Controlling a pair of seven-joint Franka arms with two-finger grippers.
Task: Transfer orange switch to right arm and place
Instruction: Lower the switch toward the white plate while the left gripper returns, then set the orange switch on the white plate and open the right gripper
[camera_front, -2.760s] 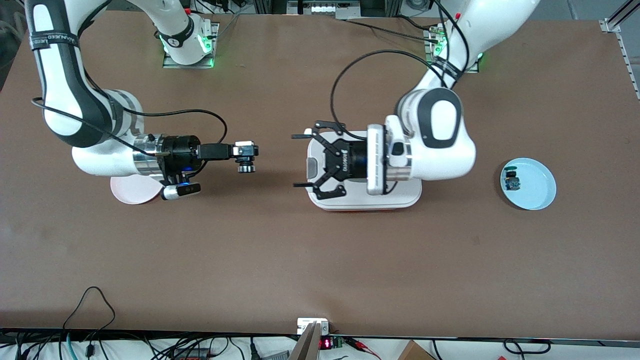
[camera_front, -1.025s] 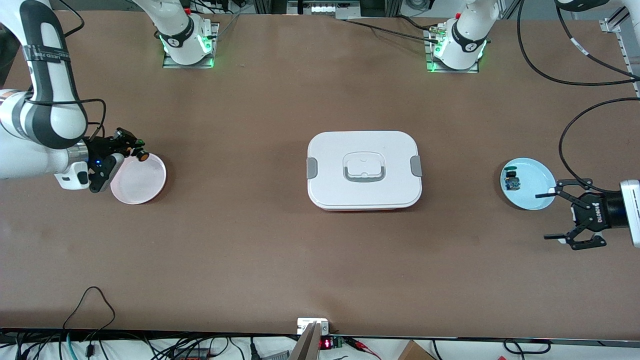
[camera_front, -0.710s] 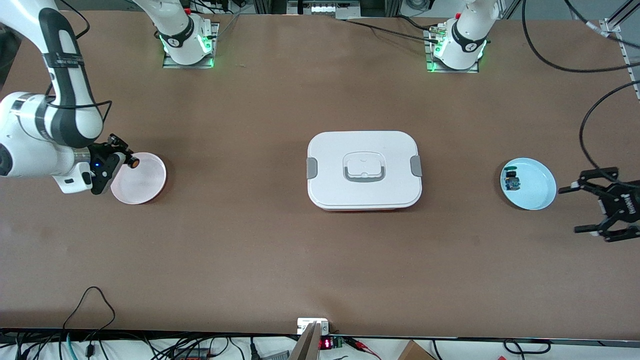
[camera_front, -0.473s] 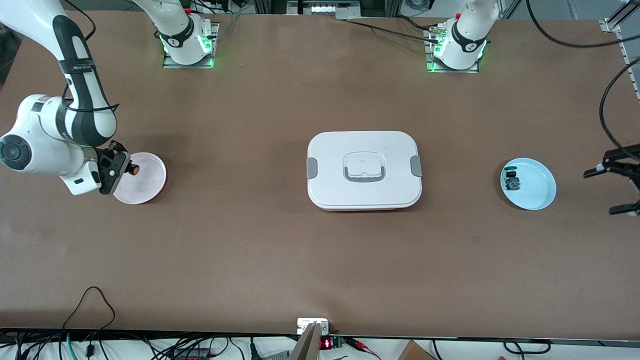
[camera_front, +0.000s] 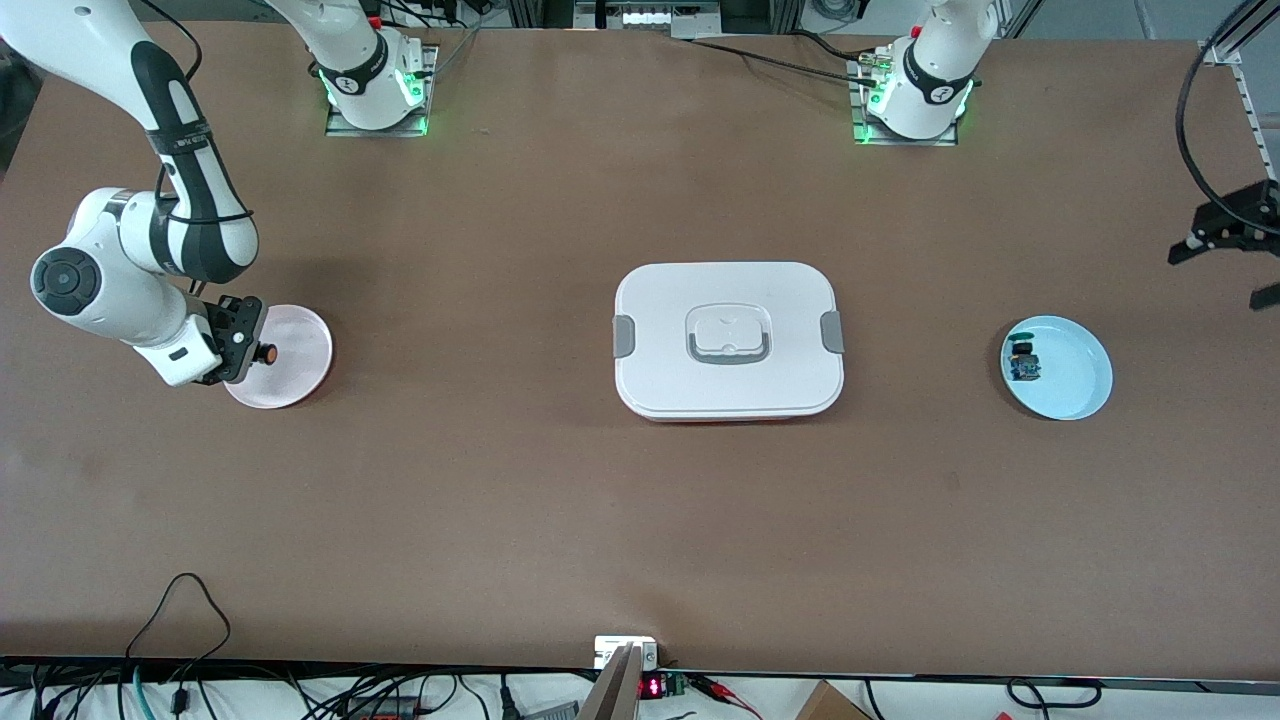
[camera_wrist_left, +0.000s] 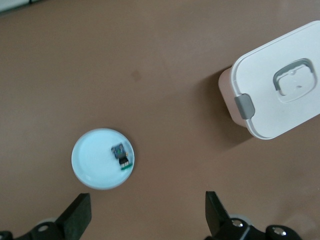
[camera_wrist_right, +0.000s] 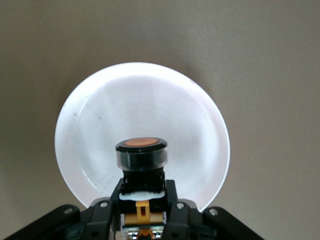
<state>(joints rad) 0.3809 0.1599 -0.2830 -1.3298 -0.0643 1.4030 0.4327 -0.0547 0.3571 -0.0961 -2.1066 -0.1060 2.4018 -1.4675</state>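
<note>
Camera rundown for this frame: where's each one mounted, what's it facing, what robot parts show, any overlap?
Front view: high across the table, facing both bases; right hand holds the orange switch over the pink plate; left hand is open at the table's edge.
Left wrist view: looks down on the blue plate and white lidded box; open fingertips show.
Right wrist view: looks down past its hand onto switch and pink plate.
Shared: front and left wrist show box and blue plate; front and right wrist show switch and pink plate.

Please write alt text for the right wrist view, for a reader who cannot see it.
The right hand holds the orange switch, cap facing outward, over a pale round plate on the brown table. Nothing else lies on the plate.
</note>
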